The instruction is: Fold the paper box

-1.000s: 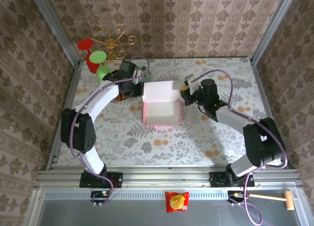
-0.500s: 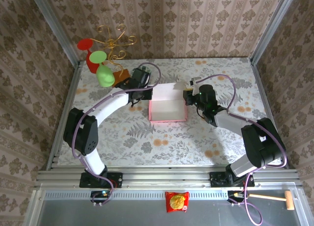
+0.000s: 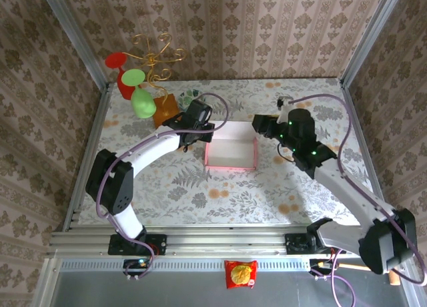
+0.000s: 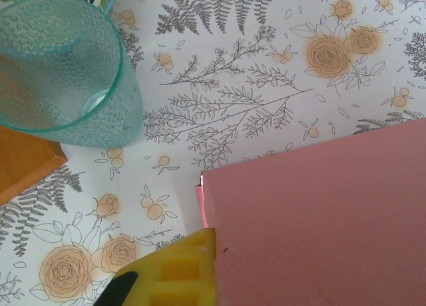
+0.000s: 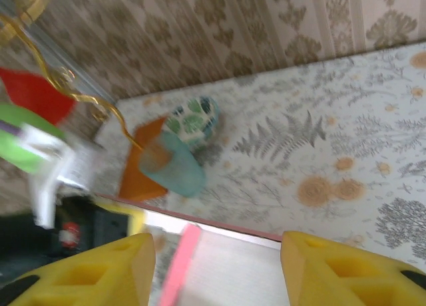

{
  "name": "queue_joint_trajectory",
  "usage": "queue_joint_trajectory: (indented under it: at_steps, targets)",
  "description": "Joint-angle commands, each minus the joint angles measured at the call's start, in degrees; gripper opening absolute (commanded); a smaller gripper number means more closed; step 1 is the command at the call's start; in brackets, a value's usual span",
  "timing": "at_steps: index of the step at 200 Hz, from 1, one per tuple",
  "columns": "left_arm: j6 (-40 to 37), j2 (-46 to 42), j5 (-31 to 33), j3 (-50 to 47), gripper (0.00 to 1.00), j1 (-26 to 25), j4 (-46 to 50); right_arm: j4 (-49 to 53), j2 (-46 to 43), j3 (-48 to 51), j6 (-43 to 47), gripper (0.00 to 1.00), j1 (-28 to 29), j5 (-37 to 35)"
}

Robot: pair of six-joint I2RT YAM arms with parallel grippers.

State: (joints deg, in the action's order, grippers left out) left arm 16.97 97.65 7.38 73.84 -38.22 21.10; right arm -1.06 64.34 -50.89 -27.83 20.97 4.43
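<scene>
The paper box sits open on the flowery desk. It is pink outside and white inside.

The left fingers are at the box's far left corner, shut tight on its pink wall. From the left wrist, 1 yellow finger presses on the pink card. The other one is hidden behind the card.

The right fingers are at the box's far right corner, wide apart. From the right wrist, their 2 yellow tips are cut off at the bottom. A blurry pink edge of the box shows in the gap. I cannot tell if it touches them.

Left of the box stand a teal cup and an orange block. The block is cut off at the side. By the cup, a spotty round thing is too blurry to name.
</scene>
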Motion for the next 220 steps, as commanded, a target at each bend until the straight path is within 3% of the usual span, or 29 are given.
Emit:
queue_joint_trajectory:
  at_steps: [1, 44, 99, 136, 220]
  targets:
    - [-2.01, -1.67, 0.95, 0.33, 0.00, -0.15, -0.93, 9.51, -2.55, -5.13, -8.37, 0.62, -2.60, -4.06]
    - [-2.65, -1.49, -1.33, 0.86, 0.00, -0.21, -1.72, 30.80, 14.41, -23.15, -25.96, 0.57, -12.74, 5.86]
    - [-1.56, -2.62, -3.19, -0.12, 0.00, -0.28, -3.57, 39.30, 32.87, -31.46, -37.35, 0.46, -14.03, 18.41]
    - [0.46, -3.11, -3.57, -1.39, 0.00, -0.10, -4.86, 37.10, 34.41, -28.32, -42.49, 0.45, -12.92, 23.70]
    - [5.10, -2.85, -4.40, -2.58, 0.00, 0.16, -8.23, 33.09, 33.65, -22.81, -47.57, 0.42, -12.53, 26.40]
